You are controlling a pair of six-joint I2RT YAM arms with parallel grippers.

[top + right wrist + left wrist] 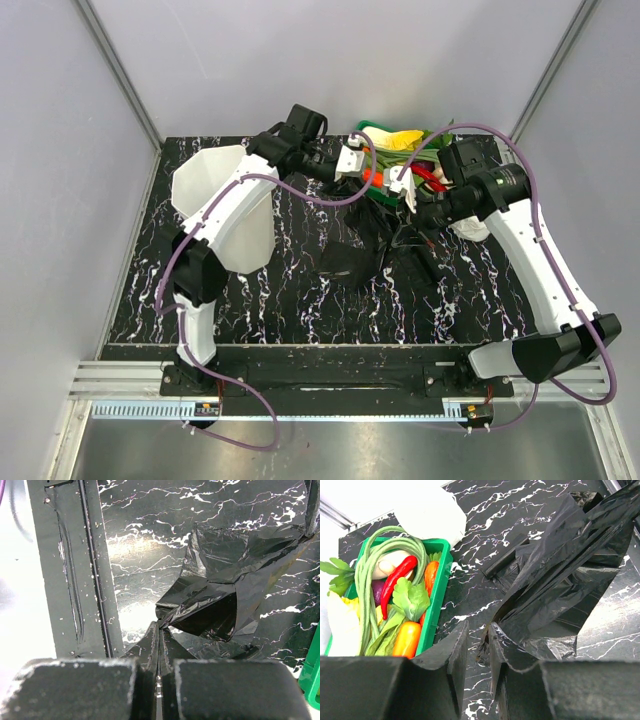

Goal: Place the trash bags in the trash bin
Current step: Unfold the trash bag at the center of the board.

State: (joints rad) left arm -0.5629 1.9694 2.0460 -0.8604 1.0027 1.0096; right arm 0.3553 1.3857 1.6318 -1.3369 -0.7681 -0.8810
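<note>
two arms, one trash bag [560,580], hanging above the worktop [300,300] right of the trash bin [225,205]. my right fingers [149,647] are clamped on its edge; my left fingers [451,655] stand slightly apart. i'd close them squarely on film before lifting further.

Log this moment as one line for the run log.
trash bag: hanging above table, outside trash bin | right tool: shut on trash bag | left tool: open at bag edge

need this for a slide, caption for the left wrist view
Left gripper, jaws slightly apart, at the edge of a crinkled black trash bag, green vegetable tray alongside on the marbled table.
</note>
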